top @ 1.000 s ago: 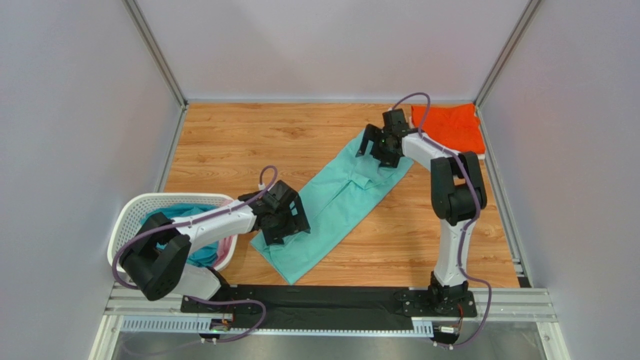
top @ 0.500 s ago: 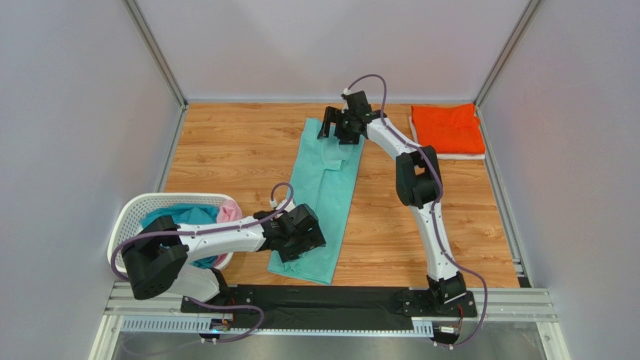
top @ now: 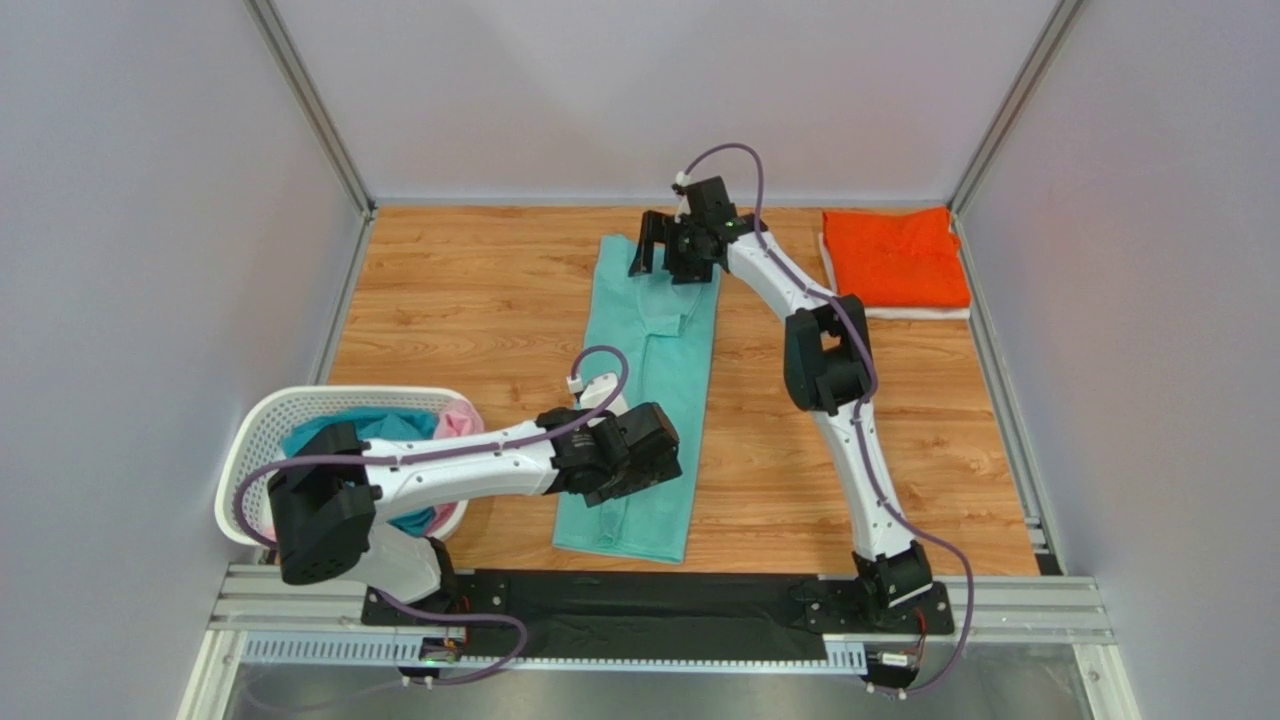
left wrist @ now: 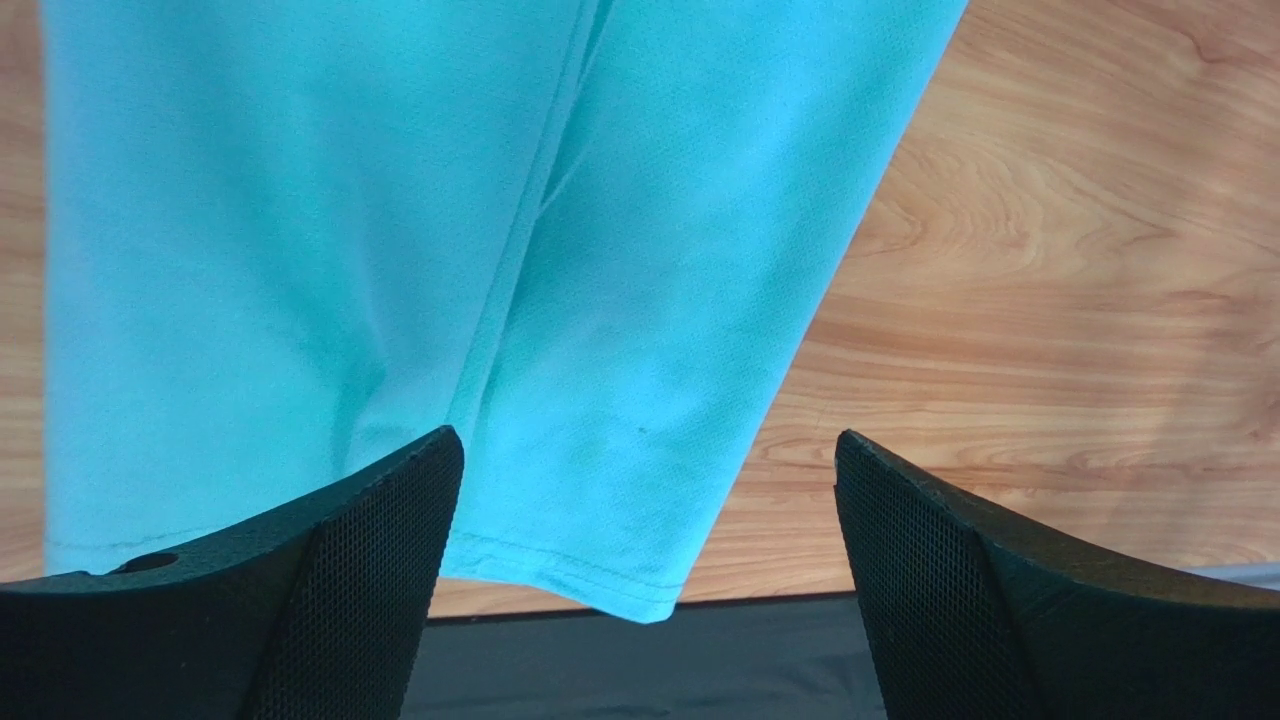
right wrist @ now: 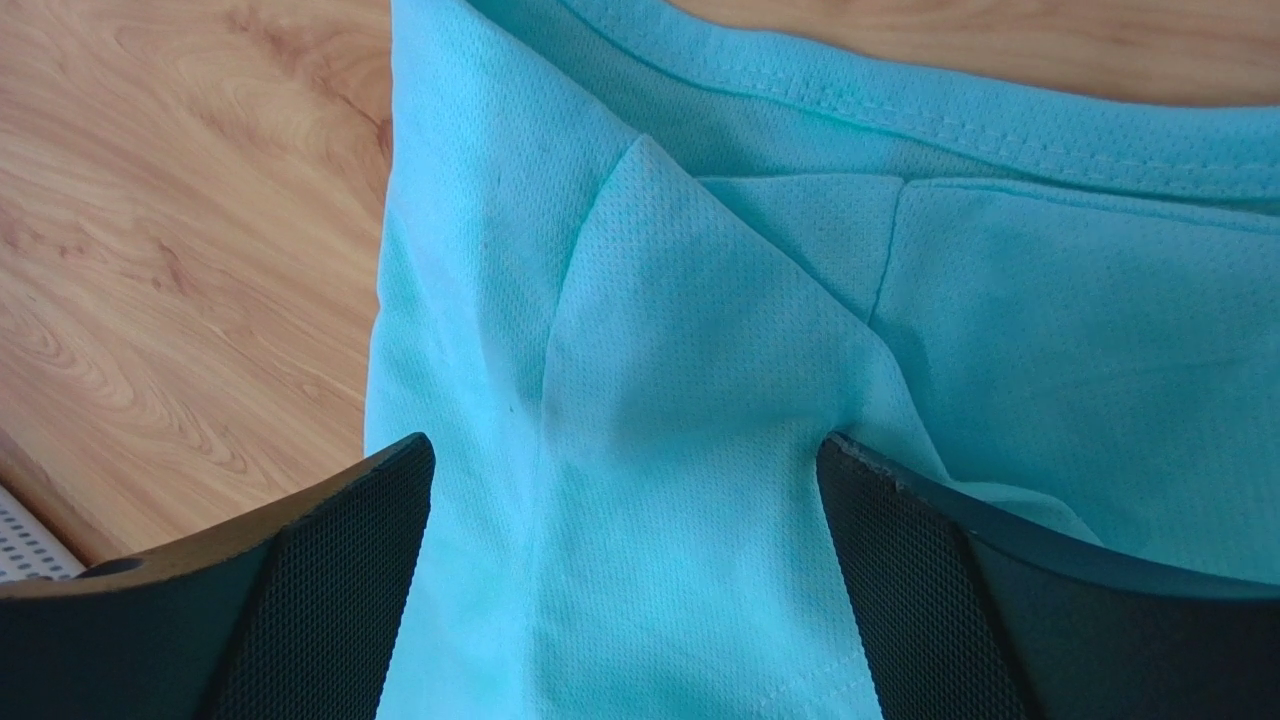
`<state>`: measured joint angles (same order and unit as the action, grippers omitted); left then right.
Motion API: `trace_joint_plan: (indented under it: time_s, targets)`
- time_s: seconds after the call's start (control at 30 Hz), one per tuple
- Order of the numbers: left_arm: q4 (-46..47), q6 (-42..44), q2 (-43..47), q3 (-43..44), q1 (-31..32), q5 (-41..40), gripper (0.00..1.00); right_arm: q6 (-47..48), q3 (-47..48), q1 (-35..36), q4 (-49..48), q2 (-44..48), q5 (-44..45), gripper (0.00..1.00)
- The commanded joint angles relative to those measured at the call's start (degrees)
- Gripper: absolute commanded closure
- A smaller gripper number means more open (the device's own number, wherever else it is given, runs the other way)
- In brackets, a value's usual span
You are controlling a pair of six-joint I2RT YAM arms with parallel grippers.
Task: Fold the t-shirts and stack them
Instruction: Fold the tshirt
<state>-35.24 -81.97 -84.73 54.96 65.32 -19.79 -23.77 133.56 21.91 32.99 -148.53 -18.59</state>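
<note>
Mint-teal t-shirt (top: 643, 393): it is laid on the surface (top: 481, 300) as a long narrow strip, with the collar end far and the hem end near.
Change: one second ago the strip was slanted toward the far right corner. It has now been turned and runs straight from far to near.
Left claw (top: 624, 462): released, with the jaws spread wide over the hem end; no cloth is pinched.
Right claw (top: 672, 248): released and spread above the collar end; nothing is grasped.
Orange t-shirt (top: 894, 258): already folded and placed in the far right corner.
Basket (top: 256, 450): a darker teal shirt (top: 368, 431) and a pink shirt (top: 458, 423) are kept inside.
Meaning: the strip is judged to be aligned for a cross fold, hem toward collar, before it is stacked.
</note>
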Motion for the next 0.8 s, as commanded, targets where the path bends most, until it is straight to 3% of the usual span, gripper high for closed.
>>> trace_joint_plan:
  time_s: [0.0, 0.17, 0.27, 0.43, 0.63, 0.77]
  targets:
    - [-7.1, 1.2, 6.4, 0.4, 0.9, -4.8, 0.0, 3.9, -0.2, 0.0, 5.6, 8.1, 1.8, 0.0]
    - [-13.6, 3.5, 13.1, -0.9, 0.9, -3.6, 0.0, 6.4, -7.9, 0.1, 9.5, 19.0, 6.9, 0.0]
    - [-18.0, 2.8, 18.7, -6.7, 0.9, -2.2, 0.0, 7.1, -16.9, 0.8, 11.9, 27.7, 11.0, 0.0]
    - [-20.5, 1.9, 33.5, -17.8, 0.9, -0.8, 0.0, 5.8, -43.3, 5.0, 11.7, 46.2, 23.8, 0.0]
    - [-15.2, 4.4, 41.9, -26.7, 0.8, 4.3, 0.02, -5.8, -71.4, 16.7, 7.5, 65.9, 30.5, 0.0]
    - [-10.2, 5.7, 38.6, -29.4, 0.8, 6.9, 0.09, -12.0, -79.1, 25.5, 6.9, 76.2, 33.1, 0.0]
